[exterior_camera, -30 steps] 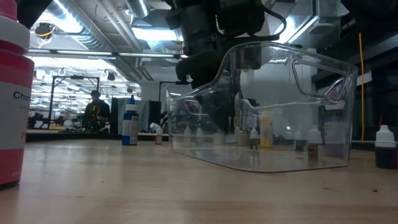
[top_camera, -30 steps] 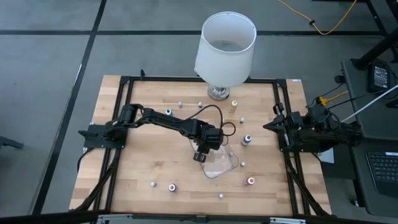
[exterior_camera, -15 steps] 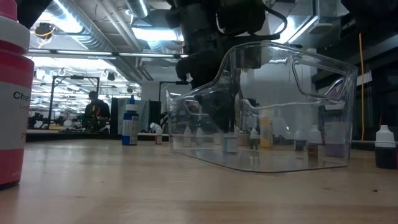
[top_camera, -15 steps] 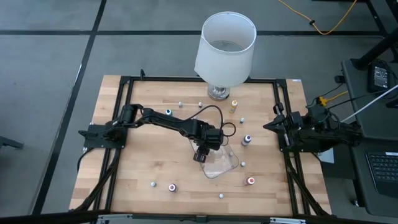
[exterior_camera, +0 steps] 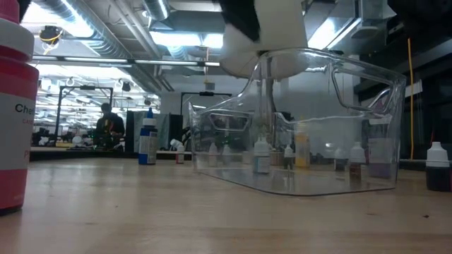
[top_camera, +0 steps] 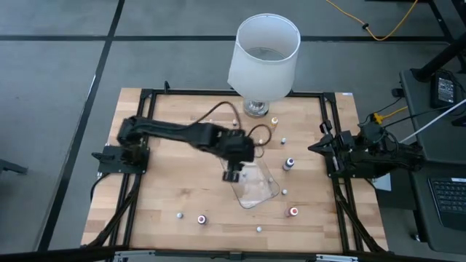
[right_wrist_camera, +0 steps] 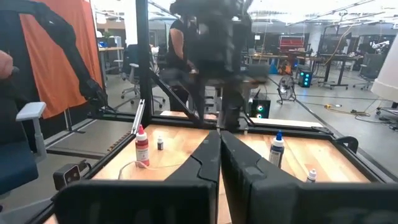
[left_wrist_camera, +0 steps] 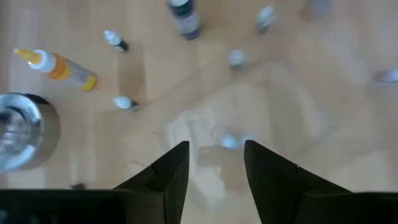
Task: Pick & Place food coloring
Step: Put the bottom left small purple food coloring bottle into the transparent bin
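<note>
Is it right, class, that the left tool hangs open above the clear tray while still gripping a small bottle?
Not quite. The left tool does hang open above the clear tray, but it grips nothing: the left wrist view shows an empty gap between its fingers, with a small bottle lying in the tray below.

- My left arm reaches from its base at the left side out to the middle of the table.
- My left gripper (top_camera: 232,175) hangs there, pointing down, with a gap between its two fingers (left_wrist_camera: 171,171). It holds nothing.
- My right arm waits folded at the right edge.
- My right gripper (right_wrist_camera: 219,144) has its fingers pressed together.
</note>
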You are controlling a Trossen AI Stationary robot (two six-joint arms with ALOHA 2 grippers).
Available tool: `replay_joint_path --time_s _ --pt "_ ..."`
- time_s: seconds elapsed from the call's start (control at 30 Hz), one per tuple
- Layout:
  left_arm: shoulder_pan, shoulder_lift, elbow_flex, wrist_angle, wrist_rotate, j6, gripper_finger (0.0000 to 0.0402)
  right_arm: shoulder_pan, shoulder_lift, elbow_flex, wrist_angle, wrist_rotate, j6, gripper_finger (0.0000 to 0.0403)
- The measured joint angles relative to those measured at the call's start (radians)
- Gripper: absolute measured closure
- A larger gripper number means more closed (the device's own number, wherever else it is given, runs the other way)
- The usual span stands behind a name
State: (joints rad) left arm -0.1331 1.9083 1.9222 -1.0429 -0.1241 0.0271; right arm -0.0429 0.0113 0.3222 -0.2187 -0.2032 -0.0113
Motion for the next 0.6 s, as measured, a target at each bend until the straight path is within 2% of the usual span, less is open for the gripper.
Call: replay_joint_path --time_s 0.2,0.33,0.4,0.53,0.6 --pt "-0.174 -0.093 -0.001 -0.225 -0.016 -0.231 0.0258 0.000 0.000 0.000 0.001 0.001 -0.077 0.0387" --pt "-0.352 -0.113 -0.002 -0.441 -0.015 -0.484 0.0258 0.000 0.000 0.000 0.001 0.002 -0.103 0.0387" --pt "-0.452 -0.125 -0.002 -0.535 -0.057 -0.634 0.0258 0.000 0.000 0.000 0.000 0.002 -0.100 0.0387" --pt "-0.627 -0.148 -0.046 -0.493 -0.192 -0.939 0.0258 0.000 0.000 0.000 0.001 0.004 -0.099 0.0387" --pt "-0.685 -0.152 -0.063 -0.505 -0.216 -1.127 0.0258 0.000 0.000 0.000 0.003 0.019 -0.096 0.0387"
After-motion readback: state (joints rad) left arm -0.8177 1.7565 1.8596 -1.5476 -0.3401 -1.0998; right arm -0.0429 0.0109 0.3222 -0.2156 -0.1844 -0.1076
